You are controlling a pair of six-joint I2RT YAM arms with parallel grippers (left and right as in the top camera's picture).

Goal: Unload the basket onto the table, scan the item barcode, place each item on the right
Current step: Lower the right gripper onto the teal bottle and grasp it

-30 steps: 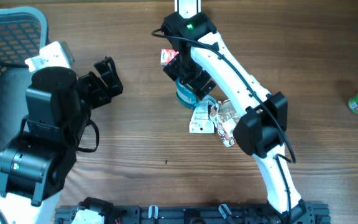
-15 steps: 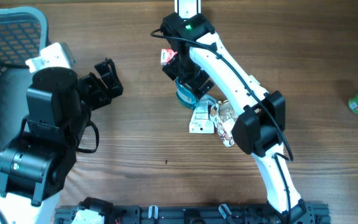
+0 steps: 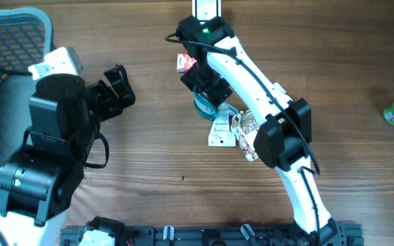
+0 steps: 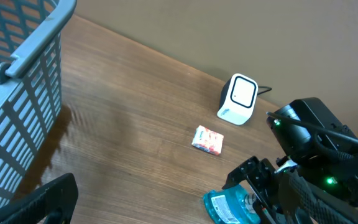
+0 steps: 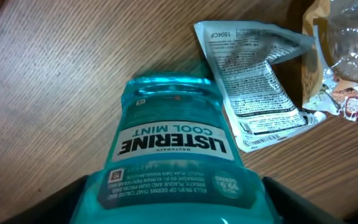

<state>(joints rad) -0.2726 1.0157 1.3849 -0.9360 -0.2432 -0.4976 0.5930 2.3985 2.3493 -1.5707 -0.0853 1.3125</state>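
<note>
Overhead straight down; left wrist oblique, far; right wrist close; bottle shared.

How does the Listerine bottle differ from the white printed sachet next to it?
The Listerine bottle is teal, see-through and bulky; the white sachet is flat, crumpled and covered in black print. The bottle sits between the fingers of the right gripper, while the sachet lies free, outside them. The bottle carries a large brand label; the sachet has only fine text. Both rest on the wooden table, side by side.

Even, soft light covers the table; shadows are faint, and the basket looms sharp at the left wrist view's edge.
</note>
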